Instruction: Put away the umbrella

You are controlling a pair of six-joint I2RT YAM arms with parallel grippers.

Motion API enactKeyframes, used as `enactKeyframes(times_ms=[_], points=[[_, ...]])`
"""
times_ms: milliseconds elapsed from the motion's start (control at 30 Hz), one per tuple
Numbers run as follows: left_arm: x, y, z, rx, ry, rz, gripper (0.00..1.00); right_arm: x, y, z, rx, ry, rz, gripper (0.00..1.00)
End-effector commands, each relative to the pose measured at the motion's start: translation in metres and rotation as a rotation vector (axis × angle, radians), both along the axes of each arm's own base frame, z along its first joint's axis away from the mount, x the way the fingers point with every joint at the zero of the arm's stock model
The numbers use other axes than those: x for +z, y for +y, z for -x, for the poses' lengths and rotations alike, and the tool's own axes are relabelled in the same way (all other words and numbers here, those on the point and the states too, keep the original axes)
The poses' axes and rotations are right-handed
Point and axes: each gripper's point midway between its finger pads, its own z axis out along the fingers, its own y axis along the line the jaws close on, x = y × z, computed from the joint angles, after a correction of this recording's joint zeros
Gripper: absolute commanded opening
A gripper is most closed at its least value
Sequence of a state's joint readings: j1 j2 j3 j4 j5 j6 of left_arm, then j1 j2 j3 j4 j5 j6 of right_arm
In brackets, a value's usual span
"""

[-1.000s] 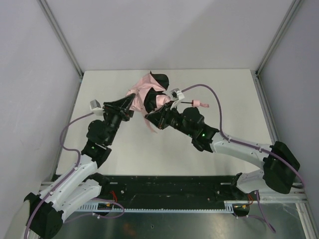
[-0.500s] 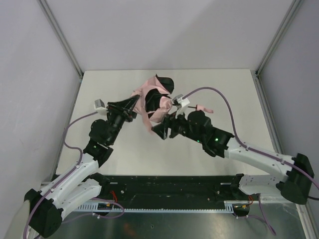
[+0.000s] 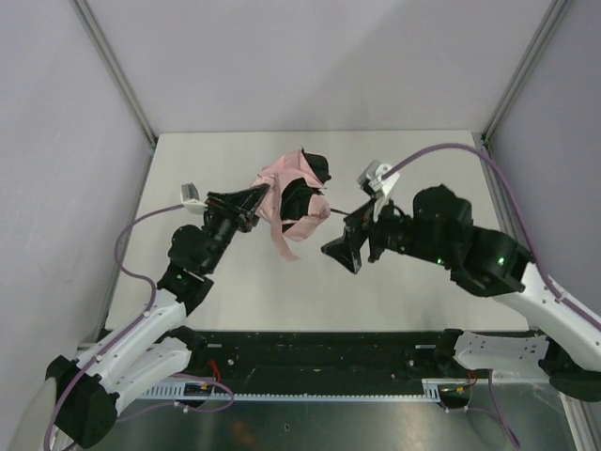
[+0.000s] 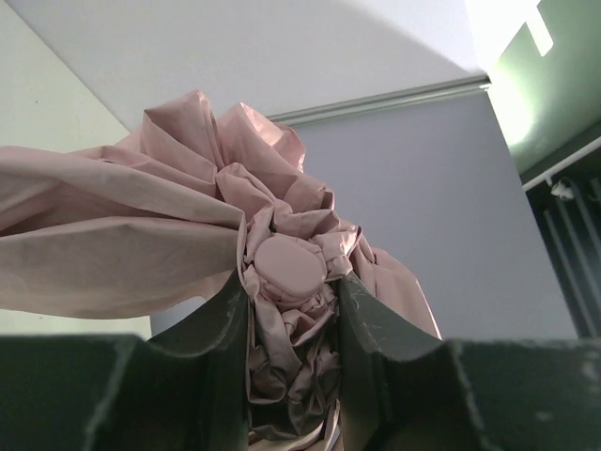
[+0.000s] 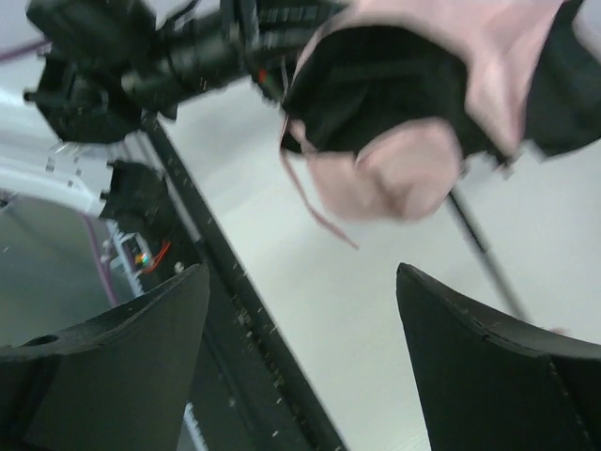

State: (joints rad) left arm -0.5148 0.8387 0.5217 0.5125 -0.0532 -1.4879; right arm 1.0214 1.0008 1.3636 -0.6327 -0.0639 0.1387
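Left gripper [image 4: 291,293] pinches the bunched crown of the umbrella [image 3: 277,177]; right gripper [image 5: 302,274] gapes wide, empty. Fabric looks light, soft, slippery; the stiff shaft [image 5: 481,242] just ahead probably offers firmer hold.

The tips of the left claw [image 3: 257,198] are buried in the bunched pink fabric of the umbrella [image 3: 286,193], so their exact bite cannot be seen from above. The thin black shaft [image 3: 338,210] passes behind the right arm [image 3: 441,240], which covers its far end. In the left wrist view the fabric is cut off by the left edge, and the folds between the fingers [image 4: 216,376] drop out of sight at the bottom. The right wrist view is blurred: the left arm [image 5: 122,56] and the shaft are smeared. The canopy runs off the top, and the bottom edge crops the right claw [image 5: 300,277].
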Motion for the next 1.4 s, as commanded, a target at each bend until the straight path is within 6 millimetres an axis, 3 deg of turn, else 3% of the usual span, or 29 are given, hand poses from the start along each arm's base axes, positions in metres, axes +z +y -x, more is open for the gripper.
enactKeyframes(times_ms=[0,133,267,400,533,700,833,1100,1367], points=[[0.035,-0.001,0.022,-0.040,-0.172,-0.015,0.00,0.021,-0.007,-0.033,-0.057,-0.131,0.168,0.87],[0.029,-0.009,0.033,-0.100,-0.203,-0.062,0.00,0.024,0.020,-0.069,0.057,-0.101,0.200,0.90],[0.032,-0.012,0.047,-0.135,-0.290,-0.112,0.00,0.017,0.045,-0.075,0.254,-0.040,0.134,0.94],[0.040,-0.013,0.062,-0.163,-0.396,-0.147,0.00,0.002,0.057,-0.075,0.350,0.047,0.091,0.99],[0.046,-0.019,0.078,-0.216,-0.511,-0.184,0.00,0.004,0.054,-0.066,0.411,0.112,0.005,0.99],[0.048,-0.025,0.091,-0.264,-0.612,-0.240,0.00,0.011,0.031,-0.055,0.432,0.192,-0.103,0.99],[0.053,-0.029,0.103,-0.300,-0.698,-0.273,0.00,-0.002,0.022,-0.050,0.465,0.293,-0.147,0.99],[0.064,-0.029,0.109,-0.297,-0.770,-0.294,0.00,0.003,0.036,-0.029,0.496,0.361,-0.215,0.99],[0.068,-0.031,0.101,-0.286,-0.765,-0.301,0.00,0.023,0.015,-0.041,0.340,0.412,-0.276,0.99]])
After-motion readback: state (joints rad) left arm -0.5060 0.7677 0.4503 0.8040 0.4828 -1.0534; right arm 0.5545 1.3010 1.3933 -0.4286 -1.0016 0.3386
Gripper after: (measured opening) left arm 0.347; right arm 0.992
